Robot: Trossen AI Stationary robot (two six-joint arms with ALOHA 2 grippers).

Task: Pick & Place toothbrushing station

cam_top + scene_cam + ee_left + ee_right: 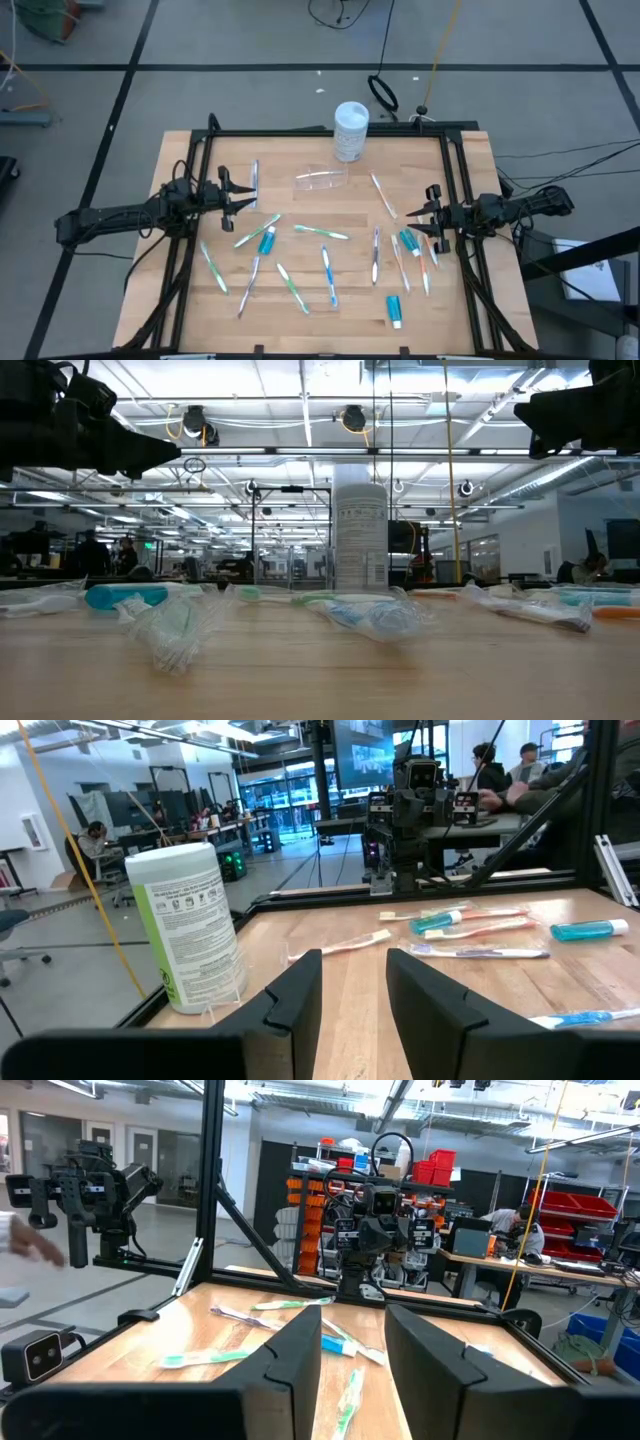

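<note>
The toothbrushing station [320, 180], a small clear plastic holder, lies on the wooden table just in front of the white tub. My left gripper [243, 190] hovers level over the table's left side, open, with nothing between its fingers [300, 995]. My right gripper [428, 214] hovers over the right side, also open and empty, as its own wrist view shows [353, 1350]. Both grippers stand well apart from the holder, each pointing in toward the table's middle.
A white lidded tub [351, 130] stands at the far middle. Several wrapped toothbrushes [322, 232] and toothpaste tubes [266, 241] [394, 310] lie scattered over the near half. A black frame rail [330, 131] runs round the table. A person's hand [30, 1245] shows beyond the table.
</note>
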